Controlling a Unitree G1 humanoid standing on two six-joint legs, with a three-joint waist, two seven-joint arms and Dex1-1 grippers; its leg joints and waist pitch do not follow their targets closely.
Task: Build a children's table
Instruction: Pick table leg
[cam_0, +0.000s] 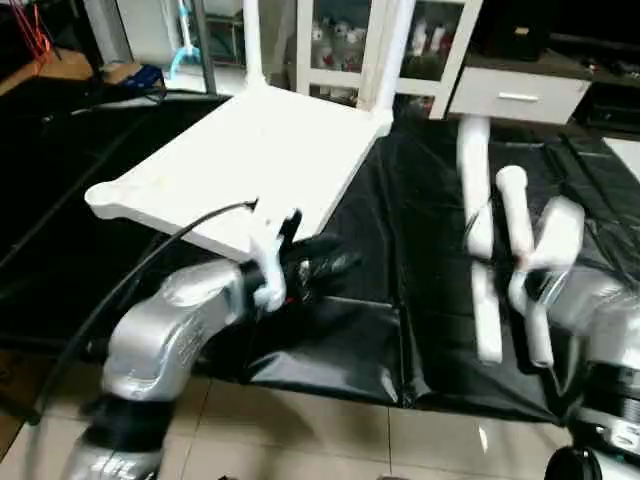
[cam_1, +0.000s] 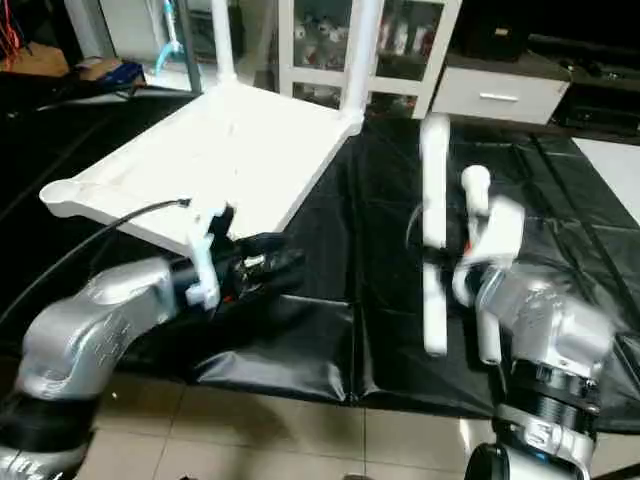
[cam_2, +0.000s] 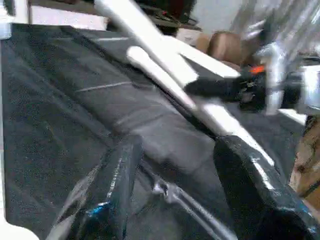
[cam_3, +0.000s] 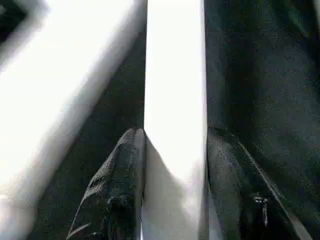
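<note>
From the head views, the white tabletop (cam_0: 250, 160) lies on the black sheet (cam_0: 400, 270) toward its far left corner, two legs (cam_0: 390, 50) standing at its far edge. The left gripper (cam_0: 335, 262) hovers at its near edge. In the left wrist view its fingers (cam_2: 112, 190) stand spread, empty. In the right wrist view the right gripper (cam_3: 175, 175) pinches a white leg (cam_3: 175, 75).
</note>
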